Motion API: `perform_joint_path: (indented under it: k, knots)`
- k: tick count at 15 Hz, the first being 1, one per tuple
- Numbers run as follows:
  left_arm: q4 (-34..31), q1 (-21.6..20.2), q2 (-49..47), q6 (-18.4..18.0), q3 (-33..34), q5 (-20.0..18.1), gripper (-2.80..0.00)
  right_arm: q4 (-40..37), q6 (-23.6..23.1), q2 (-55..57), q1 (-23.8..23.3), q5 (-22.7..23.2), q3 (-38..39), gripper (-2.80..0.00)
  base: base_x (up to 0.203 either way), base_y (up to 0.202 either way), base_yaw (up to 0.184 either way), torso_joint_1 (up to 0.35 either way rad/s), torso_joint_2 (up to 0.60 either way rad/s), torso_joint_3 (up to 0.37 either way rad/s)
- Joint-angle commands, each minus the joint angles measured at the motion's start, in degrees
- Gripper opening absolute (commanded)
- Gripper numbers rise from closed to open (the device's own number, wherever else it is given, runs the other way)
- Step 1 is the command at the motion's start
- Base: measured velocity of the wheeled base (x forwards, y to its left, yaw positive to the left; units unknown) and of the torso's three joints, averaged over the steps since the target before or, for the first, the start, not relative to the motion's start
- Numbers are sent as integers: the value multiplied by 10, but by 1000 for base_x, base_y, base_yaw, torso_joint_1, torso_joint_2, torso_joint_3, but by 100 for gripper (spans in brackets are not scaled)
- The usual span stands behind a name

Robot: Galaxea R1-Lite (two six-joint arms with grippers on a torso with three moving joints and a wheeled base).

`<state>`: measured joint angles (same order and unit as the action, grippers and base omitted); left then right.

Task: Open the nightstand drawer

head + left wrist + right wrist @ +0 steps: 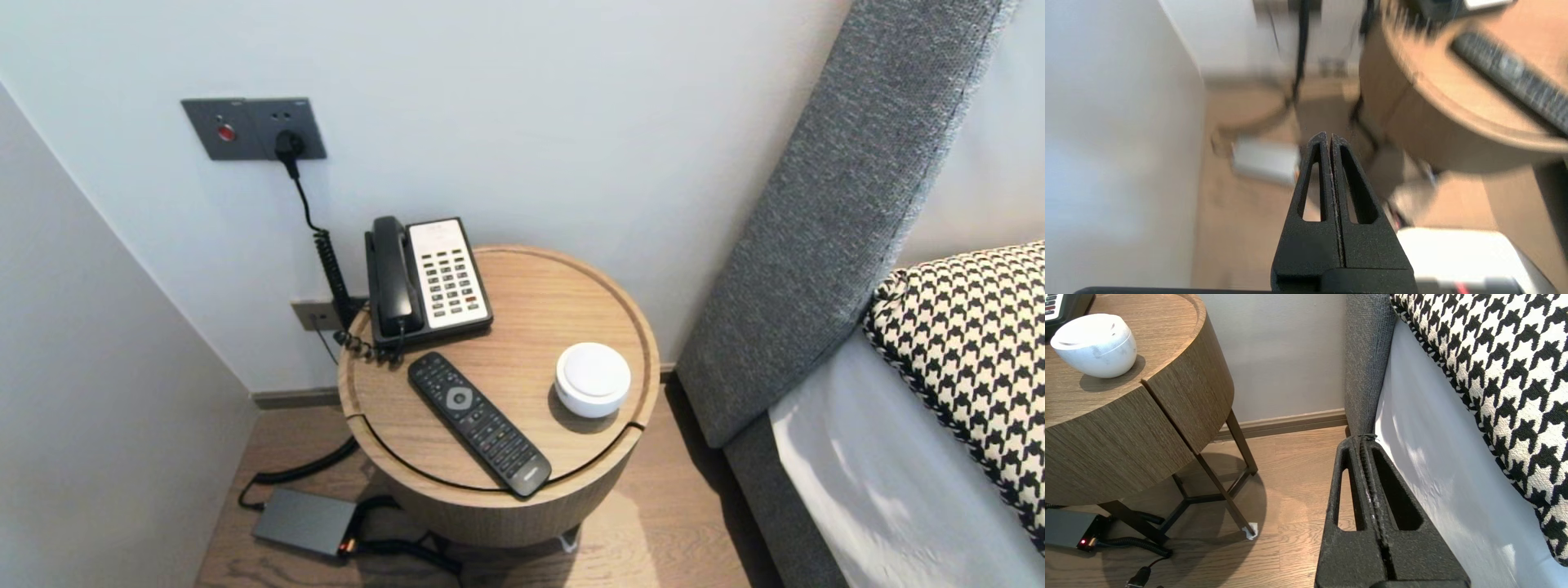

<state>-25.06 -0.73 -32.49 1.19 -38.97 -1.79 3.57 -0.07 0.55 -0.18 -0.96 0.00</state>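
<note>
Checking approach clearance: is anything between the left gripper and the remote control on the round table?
Nothing visible lies between. The left gripper, shut, hangs over the floor beside the table; the remote control lies on top near that edge, with only the table's rim before it.

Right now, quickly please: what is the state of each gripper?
Left gripper: closed, holding nothing.
Right gripper: closed, holding nothing.

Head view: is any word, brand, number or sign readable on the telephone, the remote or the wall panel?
No text can be read.
telephone: print on keys and faceplate too small to read.
remote: key marks and the pale logo at its near end too small to read.
wall panel: a red button; markings too small to read.
white round device: no marking shows.
</note>
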Motion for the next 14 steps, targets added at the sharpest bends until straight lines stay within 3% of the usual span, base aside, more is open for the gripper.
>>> perform_joint_path:
  k: [1,3,5,7,14]
  knots:
    - [-28,0,-99,23,-35,-5,-280,0,0,1,0,0,16,-280,0,0,0,0,0,0]
    - [-39,5,-136,37,-45,-7,-280,0,0,1,0,0,16,-280,0,0,0,0,0,0]
    - [-63,42,-158,44,-49,-7,-280,0,0,0,0,0,16,-280,0,0,0,0,0,0]
    - [-83,84,-188,74,-56,1,-280,0,0,1,0,0,16,-280,0,0,0,0,0,0]
    - [-81,235,-328,279,-102,14,-280,0,0,0,0,0,16,-280,0,0,0,0,0,0]
